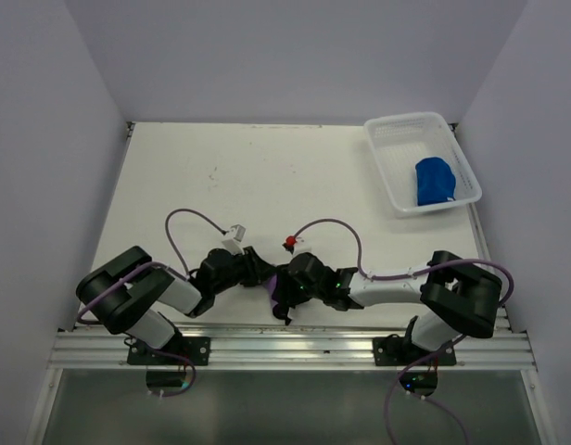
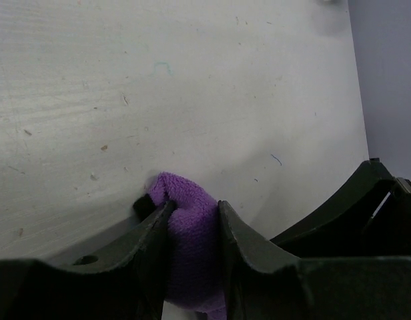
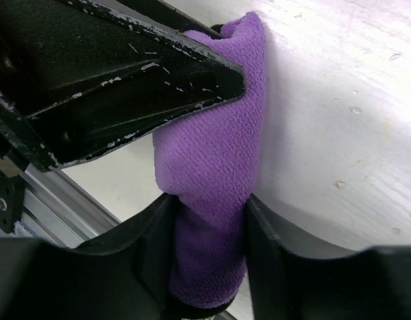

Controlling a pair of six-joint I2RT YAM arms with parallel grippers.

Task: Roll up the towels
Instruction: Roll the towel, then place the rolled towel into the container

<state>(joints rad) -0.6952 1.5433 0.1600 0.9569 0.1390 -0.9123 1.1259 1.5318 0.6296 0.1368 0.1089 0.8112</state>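
My left gripper (image 2: 192,212) and right gripper (image 3: 209,203) both pinch the purple towel (image 3: 212,133) at the near edge of the table (image 1: 221,176); blue towel (image 1: 434,181) sits bunched in basket (image 1: 389,153), far right corner

Scuffed white table (image 1: 267,176) | white mesh basket (image 1: 401,153) at far right corner | purple towel (image 3: 212,153) touching it near front edge

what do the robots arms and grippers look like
The left arm and right arm both have chunky black joint housings joined by white links, with small green lights on the right one. Greyish-purple cables loop out from each. The left gripper and right gripper have matte black, wedge-shaped fingers; the left one's show pale scratches.
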